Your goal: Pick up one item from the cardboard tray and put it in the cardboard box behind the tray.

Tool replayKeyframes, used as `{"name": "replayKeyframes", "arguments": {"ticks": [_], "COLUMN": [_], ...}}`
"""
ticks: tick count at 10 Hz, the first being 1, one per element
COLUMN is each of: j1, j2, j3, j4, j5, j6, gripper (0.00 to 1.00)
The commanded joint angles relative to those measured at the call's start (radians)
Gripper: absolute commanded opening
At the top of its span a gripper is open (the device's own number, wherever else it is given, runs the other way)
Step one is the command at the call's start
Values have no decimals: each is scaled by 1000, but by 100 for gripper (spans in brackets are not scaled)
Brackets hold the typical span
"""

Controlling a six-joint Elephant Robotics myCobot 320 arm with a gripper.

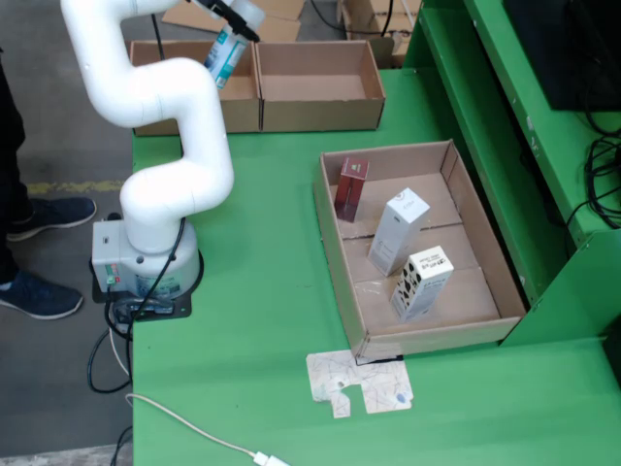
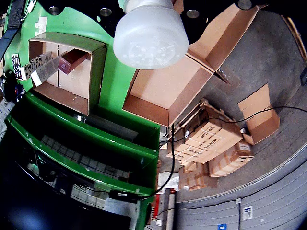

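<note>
3 cartons in tray; 1 bottle; 2 cardboard boxes.

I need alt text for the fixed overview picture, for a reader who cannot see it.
A white robot arm holds a white bottle in its tool above two cardboard boxes at the back of a green table. A cardboard tray holds three small upright cartons.

In the fixed view, my base sits at the table's nine o'clock edge. The tray lies at three o'clock of it, holding three cartons in a row. Two boxes sit side by side at twelve o'clock. I hold a bottle above the left one.
</note>
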Motion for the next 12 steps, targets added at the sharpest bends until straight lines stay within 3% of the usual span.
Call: {"name": "replayKeyframes", "arguments": {"ticks": [1, 5, 7, 8, 9, 12], "j1": [17, 43, 20, 20, 3, -10], "j2": [204, 255, 384, 384, 491, 562], "j3": [-451, -483, -693, -693, -874, -1031], "j4": [556, 569, 726, 726, 866, 1004], "j5": [-12, -20, -12, -12, -37, -54], "j6": [-73, -51, -57, -57, -74, -106], "gripper": [0, 0, 0, 0, 0, 0]}}
